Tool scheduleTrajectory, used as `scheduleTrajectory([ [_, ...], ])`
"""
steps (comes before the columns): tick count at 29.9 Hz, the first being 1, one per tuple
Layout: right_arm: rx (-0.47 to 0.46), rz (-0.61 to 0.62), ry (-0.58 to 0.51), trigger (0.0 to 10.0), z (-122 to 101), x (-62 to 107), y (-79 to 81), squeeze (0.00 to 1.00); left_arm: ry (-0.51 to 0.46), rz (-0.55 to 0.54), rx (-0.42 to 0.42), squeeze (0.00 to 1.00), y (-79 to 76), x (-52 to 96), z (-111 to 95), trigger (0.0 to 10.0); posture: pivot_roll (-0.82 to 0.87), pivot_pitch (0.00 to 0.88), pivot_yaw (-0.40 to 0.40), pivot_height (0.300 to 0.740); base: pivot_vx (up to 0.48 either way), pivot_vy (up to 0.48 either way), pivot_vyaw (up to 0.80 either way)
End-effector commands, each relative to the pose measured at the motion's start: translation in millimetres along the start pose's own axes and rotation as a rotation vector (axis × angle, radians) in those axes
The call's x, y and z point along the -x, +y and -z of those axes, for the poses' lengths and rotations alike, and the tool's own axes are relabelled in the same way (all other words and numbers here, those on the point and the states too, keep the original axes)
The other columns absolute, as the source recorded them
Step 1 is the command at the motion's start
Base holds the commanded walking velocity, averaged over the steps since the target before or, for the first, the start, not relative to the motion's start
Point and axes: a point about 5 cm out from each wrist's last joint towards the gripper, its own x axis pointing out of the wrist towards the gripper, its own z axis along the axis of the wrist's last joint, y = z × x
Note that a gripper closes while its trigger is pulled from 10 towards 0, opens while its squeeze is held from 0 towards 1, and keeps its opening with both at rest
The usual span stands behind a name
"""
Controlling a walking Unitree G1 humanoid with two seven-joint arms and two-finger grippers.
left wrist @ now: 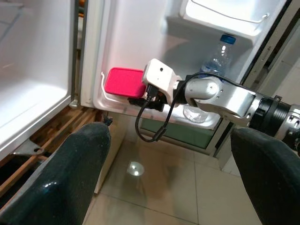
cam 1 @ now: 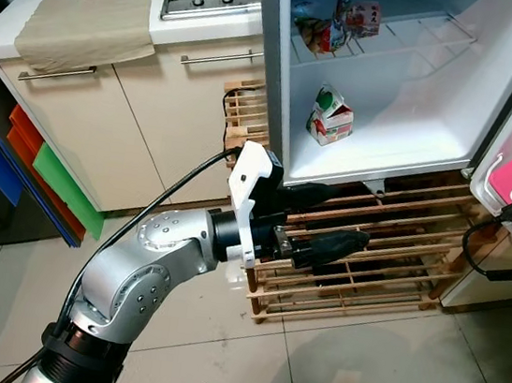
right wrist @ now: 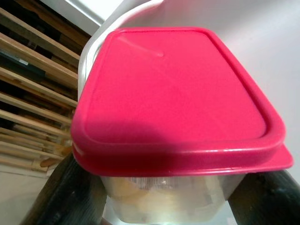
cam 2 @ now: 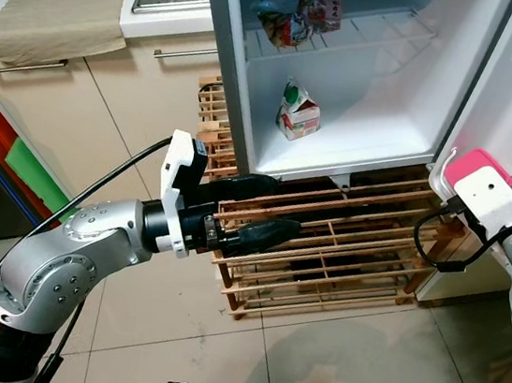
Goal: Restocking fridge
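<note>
Before us stood the open fridge (cam 1: 413,146), its low shelf bearing one carton (cam 1: 330,116), room left for more. We carried the pink-lidded container (right wrist: 178,93) clamped between our right gripper (cam 2: 482,198) fingers beside the door's bottom edge, seemingly on its way in. Our left gripper (cam 1: 341,224) hovered spread and empty over the wooden pallet (cam 1: 378,264).

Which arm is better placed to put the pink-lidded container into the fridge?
Right. The right gripper already holds the container beside the open fridge; the left gripper is empty, jaws open.
</note>
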Motion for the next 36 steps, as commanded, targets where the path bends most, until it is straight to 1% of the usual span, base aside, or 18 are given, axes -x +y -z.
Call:
scheduleTrajectory([
  [1, -0.033, -0.041, 0.044, 10.0, 9.6, -1.5, 11.5, 1.00, -0.004, 0.000, -0.022, 0.00, 0.4, 2.8, -6.6, 10.0, -0.08, 0.081, 0.164, 0.740, 0.000, 0.000, 0.00],
  [4, -0.020, -0.036, 0.038, 10.0, 7.3, -2.5, 11.6, 1.00, 0.001, -0.006, -0.019, 0.00, 1.3, 3.7, -6.9, 10.0, -0.08, 0.071, 0.166, 0.740, 0.000, 0.000, 0.00],
  [7, 0.031, 0.033, 0.004, 10.0, -0.8, -2.8, 1.5, 1.00, 0.002, -0.009, -0.019, 0.00, 1.4, 4.0, -7.2, 10.0, -0.08, 0.071, 0.166, 0.740, 0.000, 0.000, 0.00],
  [12, 0.147, 0.185, -0.032, 10.0, -10.9, -0.7, -20.1, 1.00, 0.001, -0.017, -0.024, 0.00, 1.9, 4.3, -7.2, 10.0, -0.08, 0.063, 0.164, 0.740, 0.000, 0.000, 0.00],
  [13, 0.176, 0.213, -0.037, 10.0, -12.6, 0.2, -23.8, 1.00, 0.001, -0.018, -0.025, 0.00, 2.0, 4.3, -7.2, 10.0, -0.08, 0.059, 0.163, 0.740, 0.000, 0.000, 0.00],
  [14, 0.231, 0.244, -0.044, 10.0, -15.3, 1.6, -27.8, 1.00, 0.000, -0.020, -0.028, 0.00, 2.1, 4.4, -7.3, 10.0, -0.08, 0.059, 0.163, 0.740, 0.000, 0.000, 0.00],
  [15, 0.231, 0.244, -0.044, 10.0, -15.3, 1.6, -27.8, 1.00, 0.000, -0.020, -0.028, 0.00, 2.1, 4.4, -7.3, 10.0, -0.08, 0.059, 0.163, 0.740, 0.000, 0.000, 0.00],
  [16, 0.256, 0.253, -0.046, 10.0, -16.4, 2.2, -28.9, 1.00, 0.000, -0.021, -0.029, 0.00, 2.1, 4.4, -7.4, 10.0, -0.08, 0.059, 0.163, 0.740, 0.000, 0.000, 0.00],
  [18, 0.336, 0.285, -0.056, 10.0, -20.4, 4.7, -31.2, 1.00, -0.001, -0.024, -0.032, 0.00, 2.1, 4.7, -7.9, 10.0, -0.08, 0.059, 0.163, 0.740, 0.000, 0.000, 0.00],
  [22, 0.388, 0.327, -0.072, 10.0, -25.1, 7.2, -30.3, 1.00, 0.000, -0.027, -0.033, 0.00, 2.6, 4.8, -7.8, 10.0, -0.09, 0.053, 0.161, 0.740, 0.000, 0.000, 0.00],
  [26, 0.318, 0.252, -0.026, 10.0, -11.6, 3.5, -12.1, 1.00, 0.002, -0.027, -0.034, 0.00, 2.8, 4.7, -7.7, 10.0, -0.09, 0.053, 0.162, 0.740, 0.000, 0.000, 0.00],
  [27, 0.275, 0.222, -0.010, 10.0, -6.4, 2.7, -3.9, 1.00, 0.002, -0.028, -0.035, 0.00, 2.8, 5.0, -7.8, 10.0, -0.09, 0.055, 0.162, 0.740, 0.000, 0.000, 0.00],
  [28, 0.275, 0.222, -0.010, 10.0, -6.4, 2.7, -3.9, 1.00, 0.002, -0.028, -0.035, 0.00, 2.8, 5.0, -7.8, 10.0, -0.09, 0.055, 0.162, 0.740, 0.000, 0.000, 0.00],
  [30, 0.169, 0.174, 0.024, 10.0, 1.9, 1.9, 9.2, 1.00, 0.004, -0.030, -0.035, 0.00, 2.9, 5.5, -8.0, 10.0, -0.08, 0.057, 0.162, 0.740, 0.000, 0.000, 0.00],
  [31, 0.169, 0.174, 0.024, 10.0, 1.9, 1.9, 9.2, 1.00, 0.004, -0.030, -0.035, 0.00, 2.9, 5.5, -8.0, 10.0, -0.08, 0.057, 0.162, 0.740, 0.000, 0.000, 0.00],
  [32, 0.141, 0.162, 0.037, 10.0, 4.3, 1.9, 13.0, 1.00, 0.004, -0.031, -0.035, 0.00, 2.9, 5.7, -8.0, 10.0, -0.08, 0.057, 0.162, 0.740, 0.000, 0.000, 0.00],
  [34, 0.043, 0.110, 0.068, 10.0, 10.4, 2.0, 26.4, 1.00, 0.006, -0.034, -0.036, 0.00, 3.1, 6.5, -8.0, 10.0, -0.08, 0.059, 0.162, 0.740, 0.000, 0.000, 0.00],
  [36, -0.009, 0.081, 0.084, 10.0, 13.3, 2.5, 33.1, 1.00, 0.008, -0.035, -0.037, 0.00, 3.4, 7.1, -8.0, 10.0, -0.08, 0.060, 0.164, 0.740, 0.000, 0.000, 0.00],
])
